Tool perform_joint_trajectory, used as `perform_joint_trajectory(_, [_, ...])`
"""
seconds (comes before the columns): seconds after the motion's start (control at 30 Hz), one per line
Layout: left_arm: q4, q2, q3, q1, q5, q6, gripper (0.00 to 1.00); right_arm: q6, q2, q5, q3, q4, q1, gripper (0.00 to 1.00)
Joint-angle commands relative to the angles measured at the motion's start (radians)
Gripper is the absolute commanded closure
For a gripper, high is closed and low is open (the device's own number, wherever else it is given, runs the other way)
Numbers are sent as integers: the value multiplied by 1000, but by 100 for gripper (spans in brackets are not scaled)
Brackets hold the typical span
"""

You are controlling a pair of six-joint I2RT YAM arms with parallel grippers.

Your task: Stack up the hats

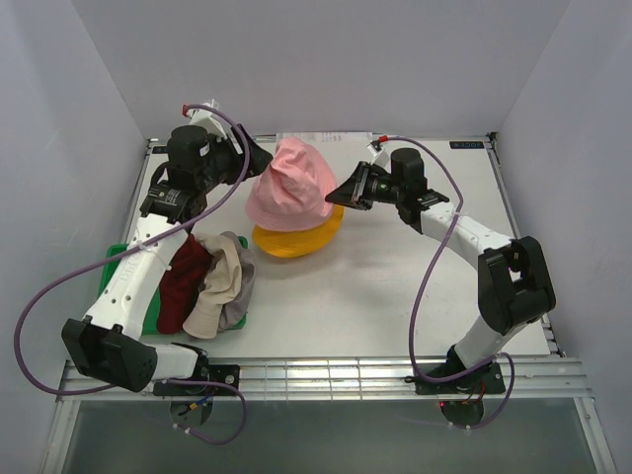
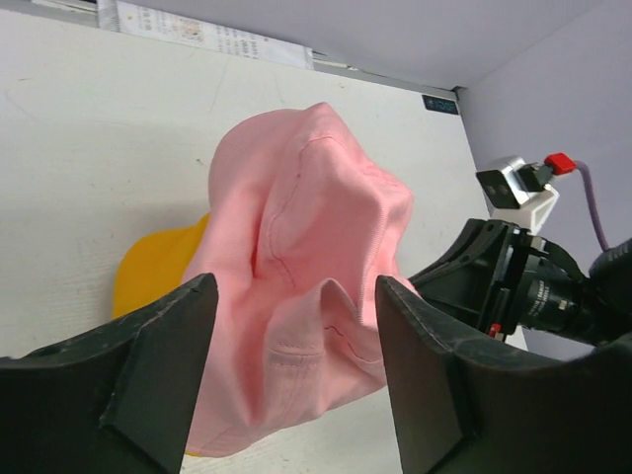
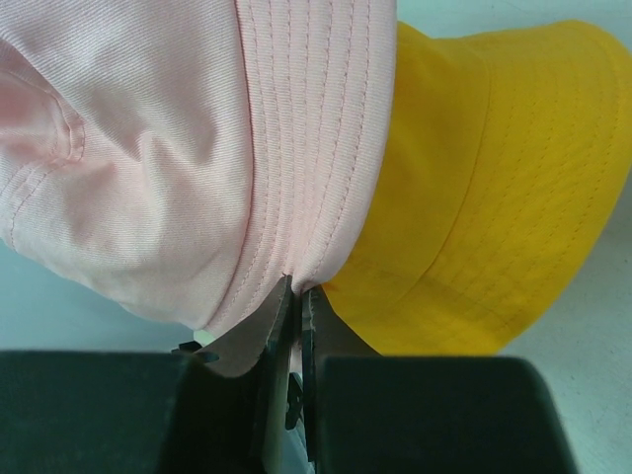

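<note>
The pink hat [image 1: 290, 185] sits crumpled on top of the yellow-orange hat [image 1: 296, 237] at the table's middle. It shows in the left wrist view [image 2: 296, 276] and the right wrist view [image 3: 178, 168]. My right gripper [image 1: 341, 193] is shut on the pink hat's brim, jaws pinched at the hem [image 3: 299, 296], with the yellow-orange hat [image 3: 474, 197] beside it. My left gripper [image 1: 259, 158] is open just left of the pink hat, its fingers [image 2: 148, 365] apart with the crown between them, not touching. The dark red [image 1: 181, 281], cream-beige [image 1: 219, 286] and grey [image 1: 237, 296] hats lie heaped at the left.
A green tray [image 1: 114, 262] lies under the heap at the left edge. White walls enclose the table on three sides. A paper strip [image 2: 188, 30] lies along the far edge.
</note>
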Motion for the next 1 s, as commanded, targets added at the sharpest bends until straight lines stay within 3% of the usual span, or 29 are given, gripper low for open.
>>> perform_joint_trajectory(0.0, [-109, -31, 48, 3, -124, -34, 24, -19, 16, -32, -6, 40, -11, 92])
perform_joint_trajectory(0.1, [-161, -25, 56, 14, -200, -65, 22, -25, 30, -36, 0, 34, -15, 92])
perform_joint_trajectory(0.23, [-188, -22, 27, 60, -177, -112, 20, -41, 50, -55, 10, 20, -34, 92])
perform_joint_trajectory(0.57, [-108, -5, -86, 173, 85, -220, 18, -70, 82, -98, 50, 12, -61, 92])
perform_joint_trajectory(0.7, [-2, 6, -175, 188, 208, -284, 18, -79, 91, -112, 75, 1, -61, 92])
perform_joint_trajectory(0.97, [119, 26, -260, 196, 317, -398, 18, -88, 87, -118, 83, -14, -61, 92])
